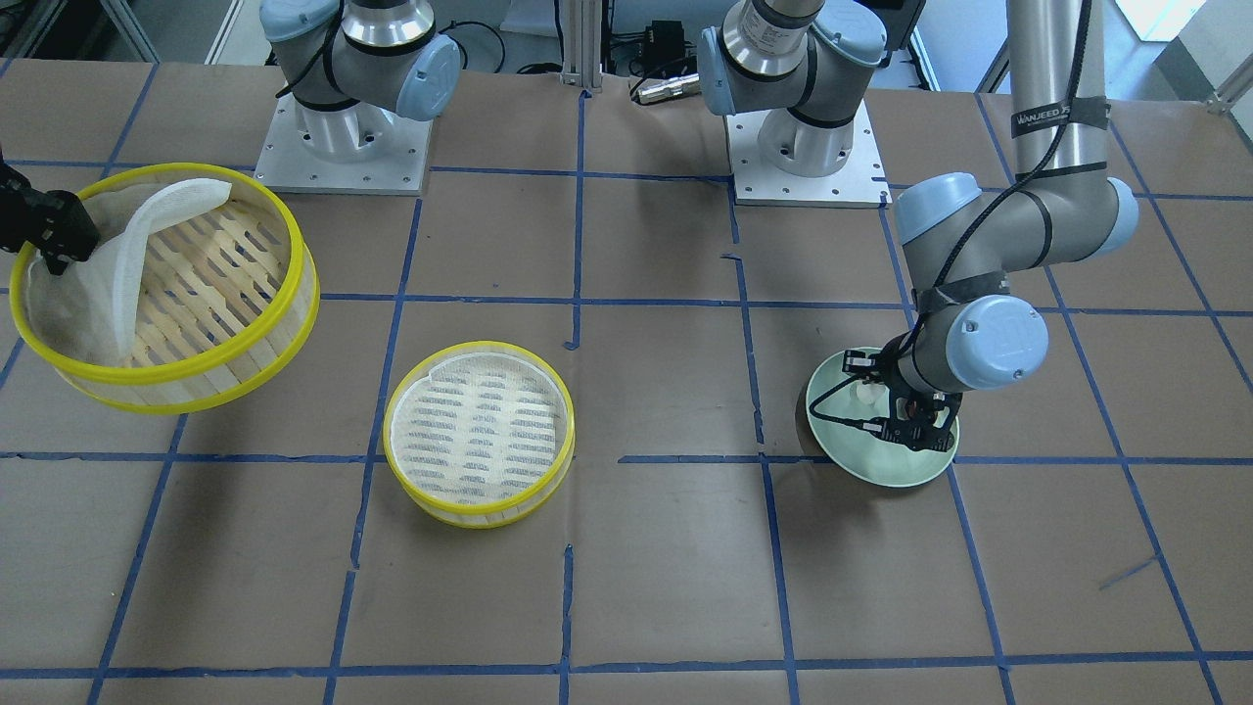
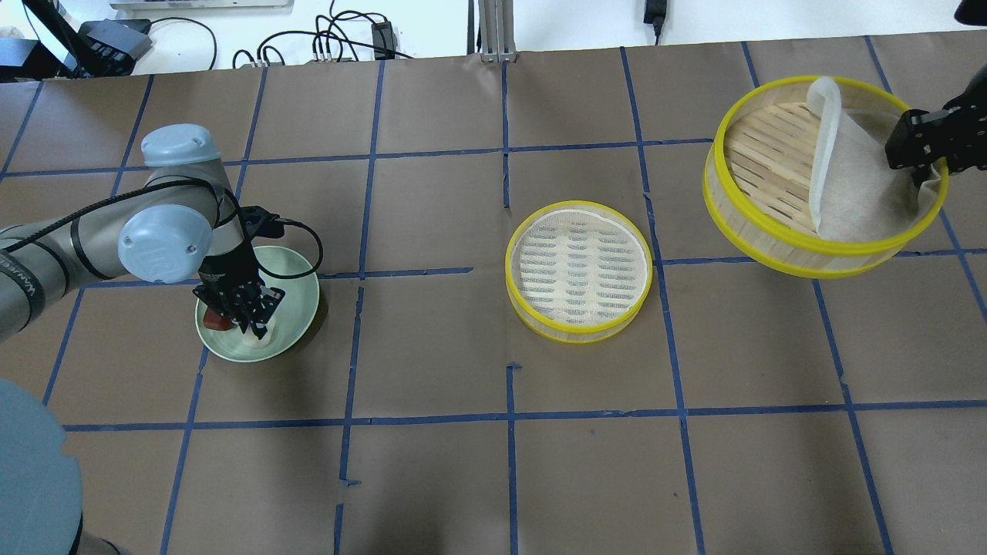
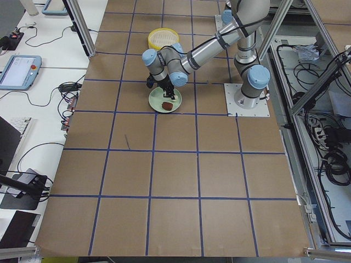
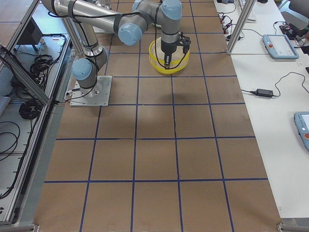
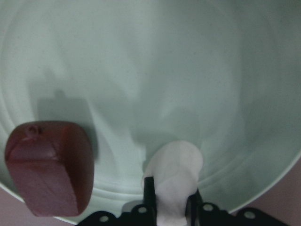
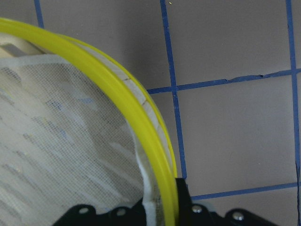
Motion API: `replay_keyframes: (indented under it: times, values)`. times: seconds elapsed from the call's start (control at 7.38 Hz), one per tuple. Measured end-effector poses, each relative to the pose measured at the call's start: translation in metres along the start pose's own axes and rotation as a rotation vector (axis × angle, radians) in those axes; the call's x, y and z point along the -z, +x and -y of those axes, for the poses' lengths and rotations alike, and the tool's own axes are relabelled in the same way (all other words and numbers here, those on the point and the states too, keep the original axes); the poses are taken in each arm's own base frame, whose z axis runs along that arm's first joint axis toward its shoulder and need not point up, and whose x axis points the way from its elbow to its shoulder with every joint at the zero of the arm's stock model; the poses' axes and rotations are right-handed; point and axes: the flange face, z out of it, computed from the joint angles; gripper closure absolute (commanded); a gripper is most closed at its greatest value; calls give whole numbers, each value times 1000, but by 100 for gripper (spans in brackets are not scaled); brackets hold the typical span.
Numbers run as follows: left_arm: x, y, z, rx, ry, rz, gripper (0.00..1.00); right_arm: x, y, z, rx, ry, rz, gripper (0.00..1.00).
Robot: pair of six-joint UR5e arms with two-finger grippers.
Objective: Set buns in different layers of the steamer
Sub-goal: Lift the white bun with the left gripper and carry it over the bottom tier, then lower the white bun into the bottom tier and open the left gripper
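A pale green plate holds both buns. My left gripper is down in it, shut on the white rounded bun. The fingers press its sides. The reddish-brown blocky bun lies beside it on the plate, also in the overhead view. My right gripper is shut on the rim of one steamer layer and holds it tilted above the table; its cloth liner is folded up. The rim shows in the right wrist view. The other layer rests flat mid-table with its liner flat.
The table is brown paper with a blue tape grid. The two arm bases stand at the robot's side. The flat layer lies between the plate and the held layer.
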Motion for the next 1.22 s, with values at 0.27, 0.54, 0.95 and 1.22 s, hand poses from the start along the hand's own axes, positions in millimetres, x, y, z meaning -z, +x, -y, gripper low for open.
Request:
replay_keyframes:
  times: [0.27,0.54,0.95,1.22]
  values:
    - [58,9,2,24,63,10,89,0,-2,0,3,0,-2,86]
    - [122,69,11,117,136,-72,89,0,-2,0,4,0,-1,86]
    - [141,254,36,284,265,-309,84,0,-3,0,3,0,4,84]
    - [122,365,40,302,286,-453,78,-1,-2,0,3,-3,-2,84]
